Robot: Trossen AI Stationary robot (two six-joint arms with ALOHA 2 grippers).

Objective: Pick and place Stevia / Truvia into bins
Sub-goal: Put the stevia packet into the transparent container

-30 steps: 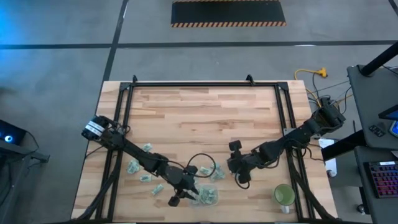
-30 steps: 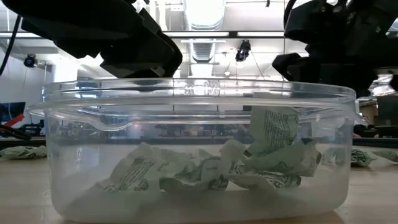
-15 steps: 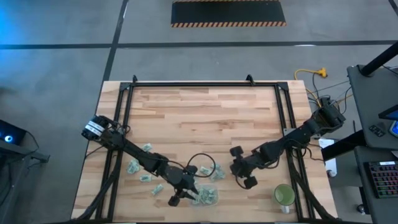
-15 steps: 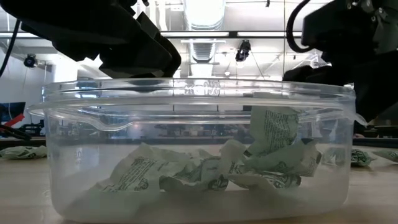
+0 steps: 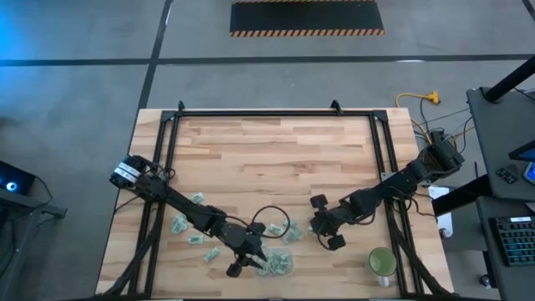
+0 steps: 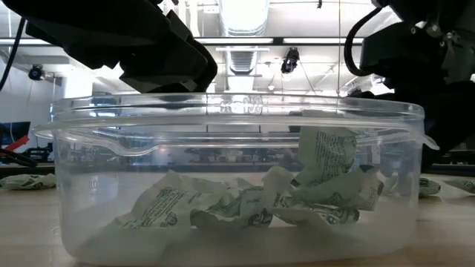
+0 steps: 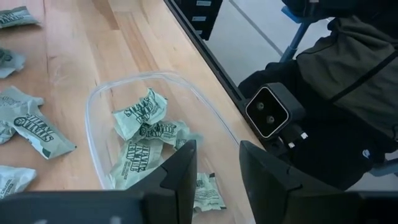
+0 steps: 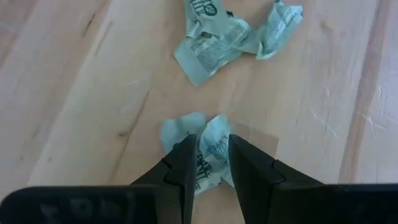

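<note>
The clear tub (image 7: 93, 124) sits directly below my left gripper (image 7: 214, 168), at the table's near edge. It already holds several crumpled green sachets (image 7: 140, 115); the low view shows them heaped across the tub's floor (image 6: 245, 204), one standing nearly to the rim. That portion of the task I judge done.

My left gripper hangs above the tub's near end, fingers parted by a narrow gap with nothing visible between them; it appears to carry no sachet.

My right gripper (image 8: 208, 165) is off to the tub's right, low over the wood, its fingers closing just above one crumpled sachet (image 8: 208, 146), which is not yet pinched between them. This sachet is not yet in the tub.

Remaining work: two more sachets (image 8: 236, 34) lie on the wood just ahead of my right gripper, and a scatter of loose sachets (image 5: 191, 227) lies mostly on the near side of my left arm. I judge the task roughly midway.
</note>
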